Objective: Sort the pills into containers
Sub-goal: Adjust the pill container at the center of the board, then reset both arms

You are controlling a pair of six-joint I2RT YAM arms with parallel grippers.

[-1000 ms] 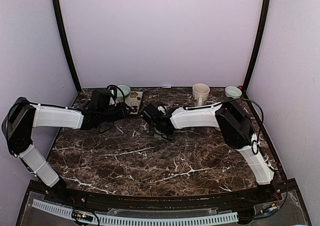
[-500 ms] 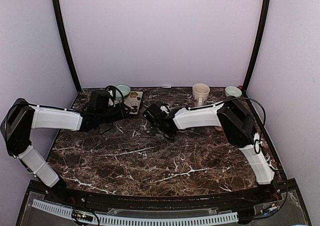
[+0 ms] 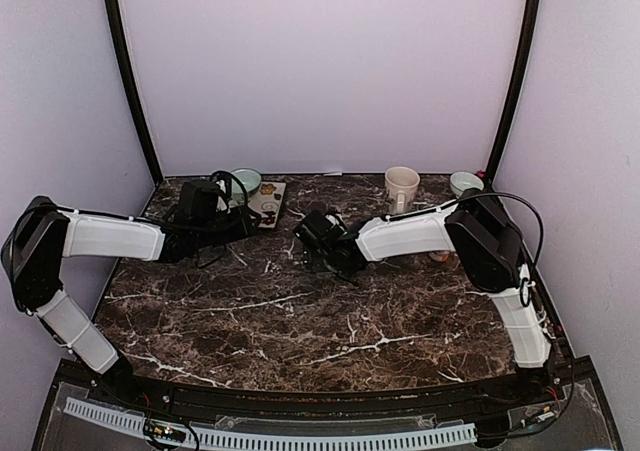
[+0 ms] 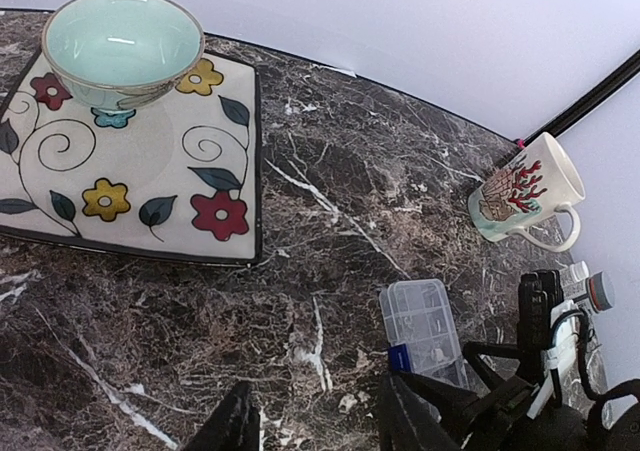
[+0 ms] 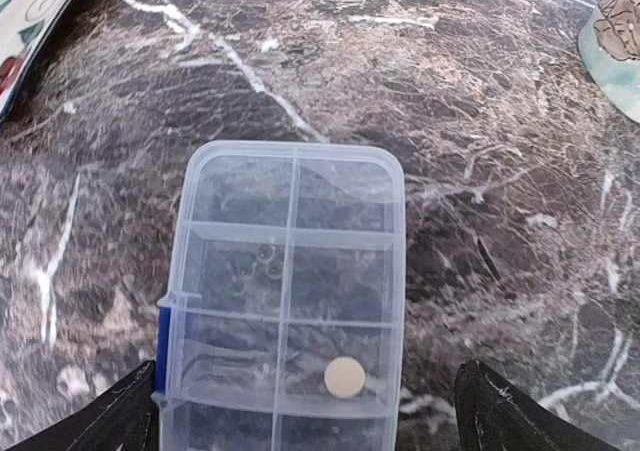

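We see the right gripper [image 5: 305, 396] released, its two black fingers [image 5: 110, 421] spread wide and nothing clamped between them. The clear pill organizer [image 5: 290, 221] lies flat on the dark marble table [image 5: 480, 151], between these fingers and reaching forward from them. The right finger stands apart from its side. The left finger is just beside the blue latch [image 5: 162, 336], and we cannot tell if it touches. Through the plastic we see one round beige pill [image 5: 345, 377] in a cell of the right row, close to the gripper. A few small dark things [image 5: 265, 255] sit in a cell of the left row, further ahead, but they are too small to name. Ahead and to the left of this gripper is a corner of the flowered plate [image 5: 25, 16], and ahead and to the right is the foot of a mug [image 5: 615, 36]. The left gripper [image 4: 315, 416] is also released: there is a gap between its fingers and only bare table shows in it. The plate lies just ahead of it, with a pale green bowl [image 4: 122, 41] on the far left corner. The organizer is near it, ahead and to its right.
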